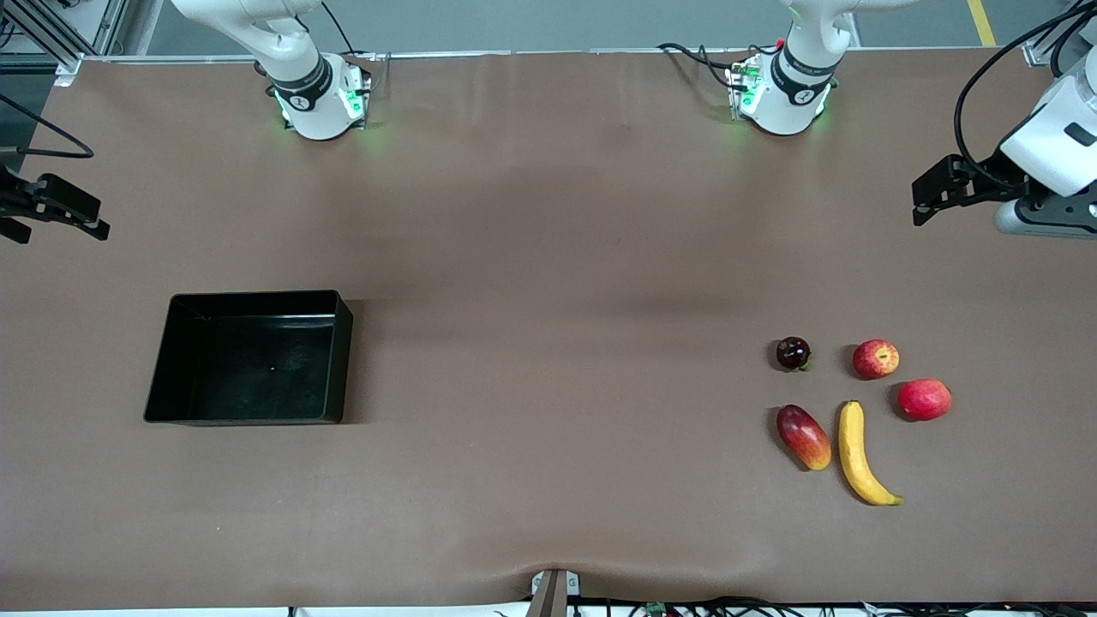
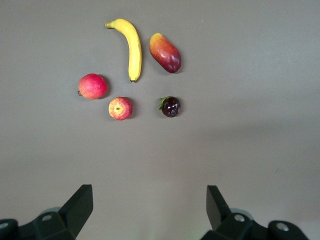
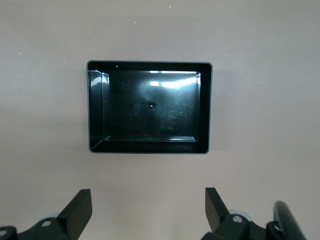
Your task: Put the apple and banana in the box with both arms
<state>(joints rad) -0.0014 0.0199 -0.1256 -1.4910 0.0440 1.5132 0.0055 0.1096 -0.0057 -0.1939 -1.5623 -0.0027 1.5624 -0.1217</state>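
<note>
The apple (image 1: 875, 358), small and red with yellow patches, lies on the table toward the left arm's end, and shows in the left wrist view (image 2: 120, 108). The yellow banana (image 1: 861, 454) lies nearer to the front camera than the apple, and also shows in the left wrist view (image 2: 131, 47). The black box (image 1: 257, 296) stands empty toward the right arm's end, seen from above in the right wrist view (image 3: 150, 107). My left gripper (image 1: 932, 193) (image 2: 149, 192) is open and empty, up in the air at the table's edge. My right gripper (image 1: 53, 210) (image 3: 148, 195) is open and empty, held high at the box's end.
A pink-red fruit (image 1: 925, 399) lies beside the apple and banana. A red-and-yellow mango (image 1: 803, 437) lies beside the banana. A dark plum (image 1: 793, 353) lies beside the apple. The brown table (image 1: 548, 343) spans between fruits and box.
</note>
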